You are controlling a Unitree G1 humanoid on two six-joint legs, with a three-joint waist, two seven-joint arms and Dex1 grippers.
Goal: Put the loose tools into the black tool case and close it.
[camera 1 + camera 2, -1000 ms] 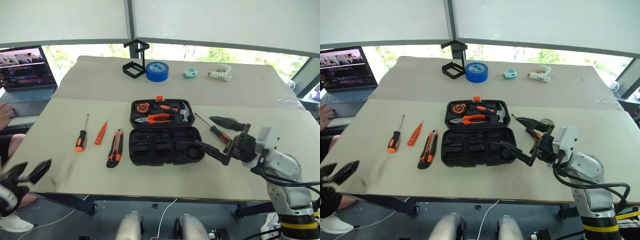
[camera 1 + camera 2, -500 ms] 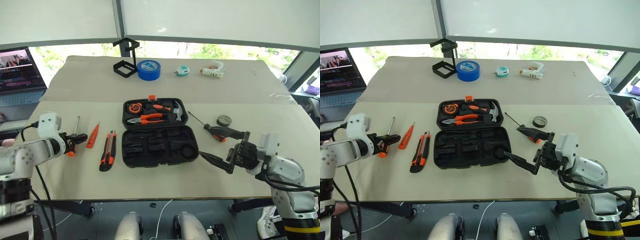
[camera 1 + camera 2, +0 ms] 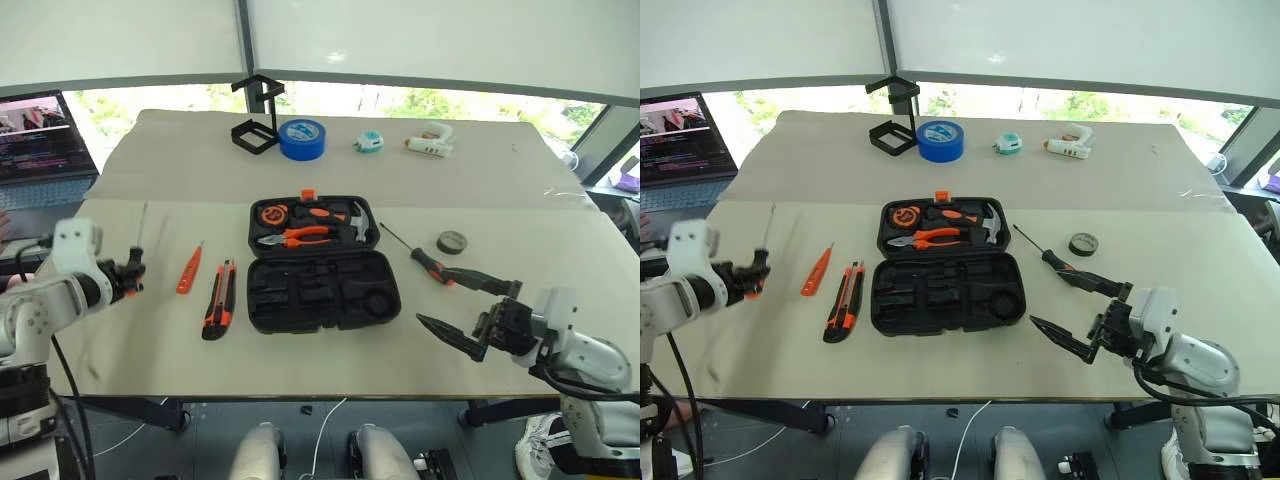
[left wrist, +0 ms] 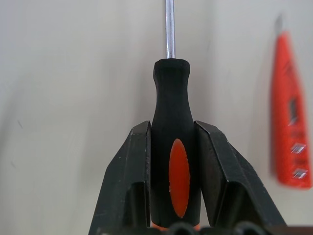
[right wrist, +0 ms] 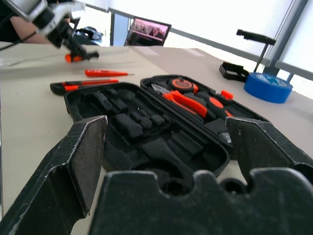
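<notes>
My right gripper hovers nearest me with both black fingers spread wide and nothing between them, pointing across the table toward the case. Just beyond its upper finger lies the second black-and-orange screwdriver, shaft angled away, and a little past that the small dark grey tape roll. My left gripper is clenched on the handle of the first black-and-orange screwdriver — the wrist view shows both fingers pressed against the handle's sides, the steel shaft pointing away past the fingertips. In the head views I see that screwdriver lifted clear of the table surface, shaft slanting up. To the inside of that hand lies the slim orange tester screwdriver, then the utility knife, then the black tool case — open, its near half with empty recesses, its far half holding pliers and a hammer, orange latch at the far edge. Farther off stand the black wire stand, the blue tape roll, a small tape measure and the white glue gun. A laptop sits beyond my left hand.
</notes>
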